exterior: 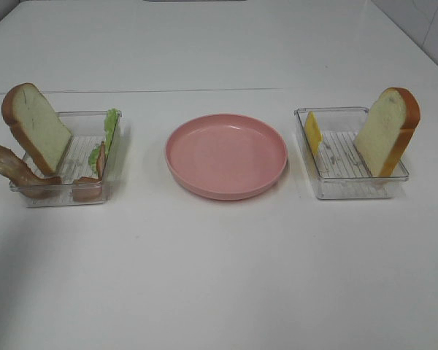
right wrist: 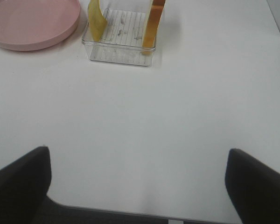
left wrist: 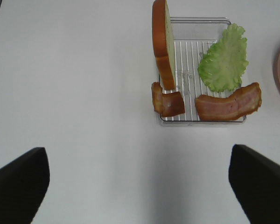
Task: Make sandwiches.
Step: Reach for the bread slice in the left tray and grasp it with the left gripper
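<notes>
white table (exterior: 219, 292), broad margin before left bread slice (exterior: 40, 131)

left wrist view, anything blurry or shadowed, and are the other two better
Left wrist view: the open left gripper is out of focus at the frame edge, with a soft grey shadow on the white table; the green lettuce leaf is sharp. Right wrist view: the same, right gripper blurred. Exterior high view: even light, slightly soft, no hard glare.
</notes>
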Motion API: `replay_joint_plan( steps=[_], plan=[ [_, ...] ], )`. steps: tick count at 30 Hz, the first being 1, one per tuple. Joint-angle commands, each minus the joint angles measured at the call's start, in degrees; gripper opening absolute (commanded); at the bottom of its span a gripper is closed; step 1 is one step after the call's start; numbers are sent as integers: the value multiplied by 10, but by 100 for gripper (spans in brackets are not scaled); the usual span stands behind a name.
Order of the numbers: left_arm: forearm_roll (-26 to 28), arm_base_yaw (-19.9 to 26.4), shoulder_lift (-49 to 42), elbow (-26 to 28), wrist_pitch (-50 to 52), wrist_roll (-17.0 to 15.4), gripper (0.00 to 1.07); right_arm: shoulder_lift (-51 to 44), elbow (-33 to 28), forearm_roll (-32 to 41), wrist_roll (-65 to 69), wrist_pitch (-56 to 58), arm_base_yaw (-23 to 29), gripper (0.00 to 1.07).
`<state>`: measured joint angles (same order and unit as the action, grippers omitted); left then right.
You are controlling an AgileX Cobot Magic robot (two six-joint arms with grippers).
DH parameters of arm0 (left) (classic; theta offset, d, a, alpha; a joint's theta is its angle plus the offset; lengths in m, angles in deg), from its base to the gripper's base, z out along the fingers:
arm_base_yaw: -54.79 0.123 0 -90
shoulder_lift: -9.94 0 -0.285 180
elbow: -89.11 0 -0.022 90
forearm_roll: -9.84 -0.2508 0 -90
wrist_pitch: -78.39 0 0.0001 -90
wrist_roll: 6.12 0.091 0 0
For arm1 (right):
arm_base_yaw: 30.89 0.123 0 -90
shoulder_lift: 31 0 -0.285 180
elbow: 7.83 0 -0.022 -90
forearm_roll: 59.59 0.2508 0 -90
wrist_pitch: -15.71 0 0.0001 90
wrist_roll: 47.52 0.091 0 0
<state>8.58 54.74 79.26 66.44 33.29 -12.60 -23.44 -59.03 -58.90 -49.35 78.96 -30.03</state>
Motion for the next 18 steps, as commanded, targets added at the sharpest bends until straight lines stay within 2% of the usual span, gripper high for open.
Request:
replay_joint_plan(
  steps=[1,2,3,5,7,8,10,18],
  plan=[
    [-1,1,66,54,6,-2,96,-20,-1,3,1,-1,-2,99],
    [-1,1,66,54,6,-2,96,-20,-1,3,1,-1,-2,99],
    [-1,1,103,82,3,-1,96,-20,-1,3,1,-1,-2,99],
    [-1,1,123,97,2,-1,96,-20,-1,3,1,-1,-2,99],
    [-1,1,178,137,-10,-1,96,-20,-1,3,1,-1,-2,99],
    [-1,1,178,137,-10,-1,96,-20,-1,3,1,-1,-2,99],
    [-1,1,230,178,-17,-1,96,-20,-1,3,1,-1,-2,99],
    [3,1,361,252,-15,2,96,-20,-1,3,1,-1,-2,99]
  ],
)
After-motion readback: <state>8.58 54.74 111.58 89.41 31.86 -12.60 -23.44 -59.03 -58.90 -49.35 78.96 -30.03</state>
